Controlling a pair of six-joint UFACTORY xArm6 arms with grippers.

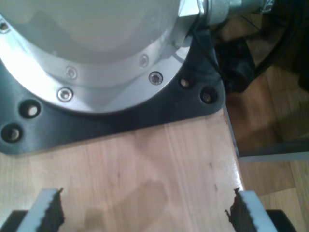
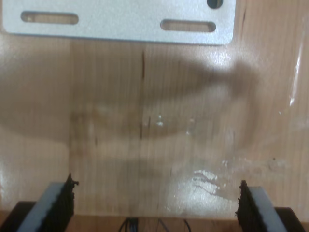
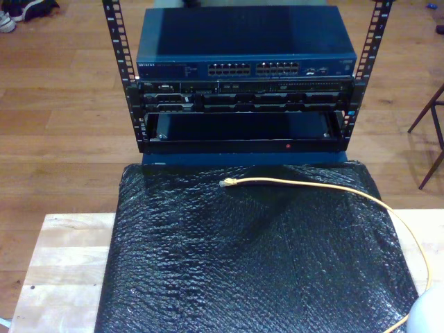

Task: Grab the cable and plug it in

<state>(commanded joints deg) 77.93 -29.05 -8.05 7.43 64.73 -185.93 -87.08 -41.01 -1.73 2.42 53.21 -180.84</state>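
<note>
Our first gripper (image 1: 144, 208) points down at a slant towards a pale wooden tabletop (image 1: 159, 164), its two serrated pads (image 1: 50, 208) spread wide with nothing between them. Just beyond the jaws sits a round aluminium arm base (image 1: 96, 58) bolted onto a black mounting plate (image 1: 159, 108), and past the table edge we see wooden floor and a dark bundle of cables (image 1: 239, 63).

Our second gripper (image 2: 157, 203) is aimed squarely down at the glossy wooden board (image 2: 154, 121), with its pads (image 2: 60, 203) far apart and holding nothing. A grey slotted metal plate (image 2: 120, 19) lies flat on the wood ahead of the jaws.

In the exterior view, the yellow network cable (image 3: 326, 186) lies on a sheet of black bubble wrap (image 3: 236, 257) that covers most of the wooden table (image 3: 62, 257). Its clear plug (image 3: 227, 183) rests near the upper middle of the frame, at the far edge of the sheet, and the cord runs towards the exterior view's right, then curves down to the lower right corner, where a pale rounded shape (image 3: 429, 316) shows at the edge.

Beyond the plug, in the upper half of the frame, stands a black rack (image 3: 243, 104) on the wooden floor. It carries a blue network switch (image 3: 243, 48) with rows of ports (image 3: 253, 69) along its front, and darker units below that.
</note>
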